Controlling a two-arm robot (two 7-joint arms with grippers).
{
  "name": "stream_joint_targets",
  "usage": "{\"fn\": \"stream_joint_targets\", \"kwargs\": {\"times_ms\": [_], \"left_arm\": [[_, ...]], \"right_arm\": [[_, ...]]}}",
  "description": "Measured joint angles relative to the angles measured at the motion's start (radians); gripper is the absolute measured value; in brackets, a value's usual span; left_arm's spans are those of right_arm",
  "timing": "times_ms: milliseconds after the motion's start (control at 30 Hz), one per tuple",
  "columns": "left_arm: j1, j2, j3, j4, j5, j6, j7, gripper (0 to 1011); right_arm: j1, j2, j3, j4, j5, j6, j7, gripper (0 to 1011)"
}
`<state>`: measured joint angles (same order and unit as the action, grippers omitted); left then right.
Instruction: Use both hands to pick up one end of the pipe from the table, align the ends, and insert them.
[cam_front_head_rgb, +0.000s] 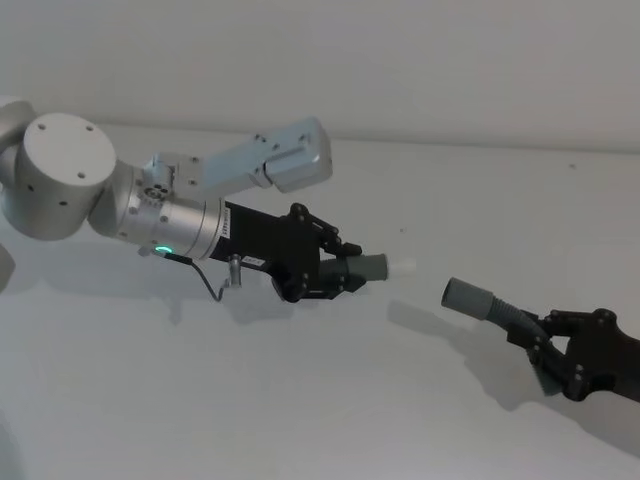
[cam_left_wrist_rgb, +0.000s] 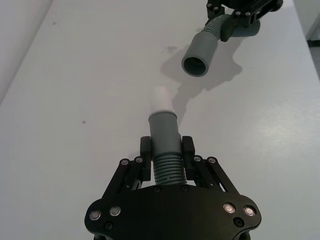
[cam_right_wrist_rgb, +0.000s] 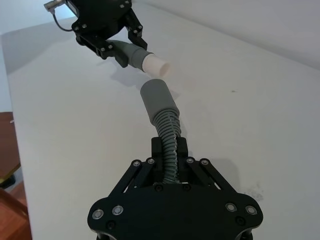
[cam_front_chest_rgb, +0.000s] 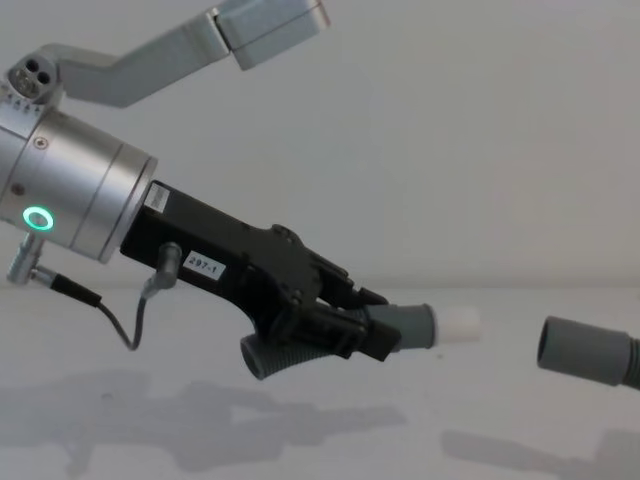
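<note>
Grey spigot cuff (cam_front_head_rgb: 372, 267): we see it facing the open cuff (cam_front_head_rgb: 468, 297), apart.
Left gripper (cam_front_head_rgb: 348, 273): pinches short hose (cam_left_wrist_rgb: 166, 167) behind it.
Right gripper (cam_front_head_rgb: 543, 355): pinches other hose (cam_right_wrist_rgb: 170, 145).

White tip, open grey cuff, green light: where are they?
white tip (cam_left_wrist_rgb: 161, 100), left wrist view, its side.
open grey cuff (cam_left_wrist_rgb: 205, 45), left wrist view, its outer wall.
green light (cam_front_chest_rgb: 38, 218), chest view, its middle.
</note>
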<state>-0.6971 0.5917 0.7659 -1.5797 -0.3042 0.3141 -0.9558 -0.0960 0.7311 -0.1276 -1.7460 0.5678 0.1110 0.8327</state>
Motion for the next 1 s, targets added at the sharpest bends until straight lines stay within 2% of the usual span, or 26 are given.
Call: {"fn": "stream_joint_targets", "kwargs": {"times_ms": [533, 1000], "left_arm": [[-0.016, 0.006, 0.014, 0.005, -0.01, -0.005, -0.032, 353], [-0.054, -0.015, 0.04, 0.039, -0.026, -0.03, -0.086, 353]], "right_arm": [[0.006, 0.017, -0.005, 0.009, 0.015, -0.01, 0.037, 158], [0.007, 0.021, -0.007, 0.011, 0.018, -0.013, 0.045, 157]]}}
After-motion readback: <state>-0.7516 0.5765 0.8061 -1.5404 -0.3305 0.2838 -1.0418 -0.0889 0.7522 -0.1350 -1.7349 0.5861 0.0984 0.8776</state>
